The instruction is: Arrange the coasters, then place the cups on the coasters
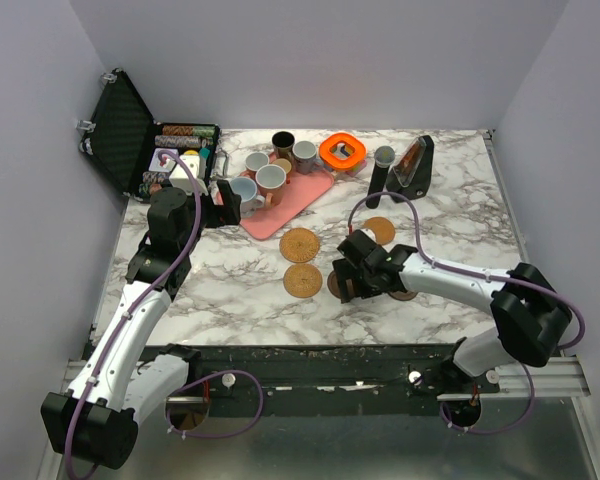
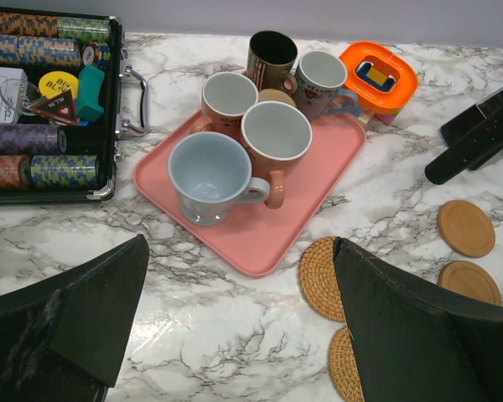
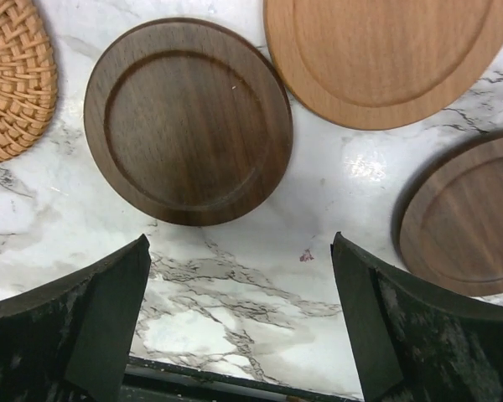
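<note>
Coasters (image 1: 300, 245) lie flat on the marble worktop (image 3: 235, 318) right of its middle. A dark brown coaster (image 3: 189, 121) sits between a woven coaster (image 3: 8, 84) and a light wooden coaster (image 3: 386, 59). The right gripper (image 3: 239, 243) hovers low over them, jaws spread wide, with nothing between them and no coaster touched. The cups (image 2: 210, 176) stand crowded on the pink tray (image 2: 331, 163) further back, and the left gripper (image 2: 239, 243) hangs before it, wide open and empty.

Pink tray (image 2: 264, 243); dark-brown coaster (image 3: 189, 121)
</note>
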Robot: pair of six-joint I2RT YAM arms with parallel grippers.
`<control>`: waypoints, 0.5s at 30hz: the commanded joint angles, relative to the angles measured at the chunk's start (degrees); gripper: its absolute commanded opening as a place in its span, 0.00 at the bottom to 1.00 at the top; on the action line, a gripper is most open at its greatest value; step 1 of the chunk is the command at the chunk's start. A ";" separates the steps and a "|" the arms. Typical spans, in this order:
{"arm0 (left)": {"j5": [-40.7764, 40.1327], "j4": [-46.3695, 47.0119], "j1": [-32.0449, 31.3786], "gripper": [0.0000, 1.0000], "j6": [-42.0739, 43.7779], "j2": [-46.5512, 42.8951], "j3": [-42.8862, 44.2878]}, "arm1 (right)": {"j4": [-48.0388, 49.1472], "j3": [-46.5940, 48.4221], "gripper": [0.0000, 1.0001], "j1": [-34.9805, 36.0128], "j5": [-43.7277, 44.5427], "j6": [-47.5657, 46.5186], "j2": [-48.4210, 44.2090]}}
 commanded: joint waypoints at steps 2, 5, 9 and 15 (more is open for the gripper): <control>-0.87 0.67 -0.20 0.99 -0.38 -0.57 -0.46 | 1.25 1.03 0.96 1.42 -1.13 -0.37 3.77; -0.96 0.67 -0.20 0.99 -0.38 -0.31 -0.46 | 1.34 2.26 0.96 2.47 -1.40 -0.90 5.18; -0.96 0.67 -0.20 0.99 -0.38 -0.31 -0.46 | 1.86 3.41 0.96 3.62 -1.57 -1.08 7.20; -0.96 0.58 -0.20 0.99 -0.38 -0.13 -0.46 | 3.36 4.02 0.92 3.53 -1.66 0.41 9.48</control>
